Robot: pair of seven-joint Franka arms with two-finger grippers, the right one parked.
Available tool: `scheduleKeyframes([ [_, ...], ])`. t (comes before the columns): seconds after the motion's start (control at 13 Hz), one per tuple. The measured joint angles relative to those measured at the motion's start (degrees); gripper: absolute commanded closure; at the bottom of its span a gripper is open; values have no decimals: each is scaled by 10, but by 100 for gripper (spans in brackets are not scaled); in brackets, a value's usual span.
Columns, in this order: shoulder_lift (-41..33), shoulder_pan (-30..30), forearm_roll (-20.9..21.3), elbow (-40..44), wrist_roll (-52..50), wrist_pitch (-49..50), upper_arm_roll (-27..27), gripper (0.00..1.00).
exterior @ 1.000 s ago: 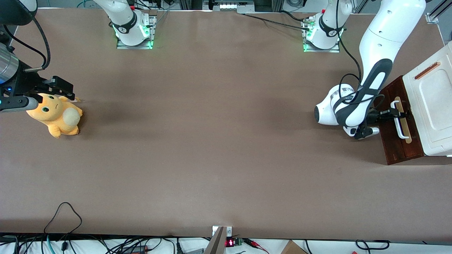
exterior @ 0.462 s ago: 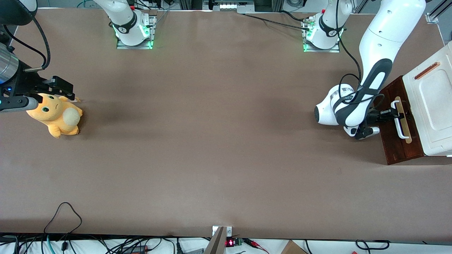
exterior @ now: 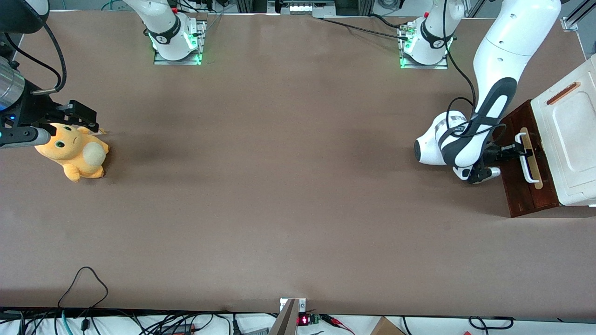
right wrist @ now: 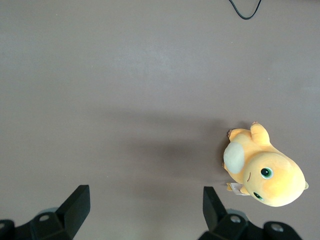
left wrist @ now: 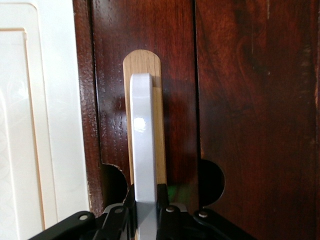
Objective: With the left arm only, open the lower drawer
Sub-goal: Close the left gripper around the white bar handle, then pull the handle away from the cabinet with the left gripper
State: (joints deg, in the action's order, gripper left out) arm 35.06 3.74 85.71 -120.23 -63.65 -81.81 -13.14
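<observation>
Now I am clamping my gripper (exterior: 518, 150) around the white bar handle (left wrist: 143, 150) of the lower drawer (exterior: 524, 195), which is standing at the working arm's end of the table under the white cabinet top (exterior: 570, 139). I am keeping the fingers (left wrist: 117, 212) square to the bar; the pull should, I judge, be running straight out from the front.

A wide brown table (exterior: 279, 186) fills the scene; green lights glow at two base plates (exterior: 177, 58); cables (exterior: 84, 321), perhaps power leads, trail along its near edge.
</observation>
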Motion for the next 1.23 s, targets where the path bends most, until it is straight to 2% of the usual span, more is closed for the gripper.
scheduleKeyframes([
  [0.15, 0, -2, -1, -2, -1, 10, -19, 100],
  [0.38, 0, -7, -13, -2, -4, 38, -75, 100],
  [0.54, 0, -22, -22, -2, -6, 48, -91, 96],
  [0.62, 0, -27, -23, -2, -7, 49, -92, 82],
  [0.77, 1, -28, -24, -2, -6, 49, -92, 0],
  [1.08, 1, -28, -20, 6, 2, 44, -92, 0],
  [1.23, 0, -28, -36, 33, 28, 44, -92, 0],
])
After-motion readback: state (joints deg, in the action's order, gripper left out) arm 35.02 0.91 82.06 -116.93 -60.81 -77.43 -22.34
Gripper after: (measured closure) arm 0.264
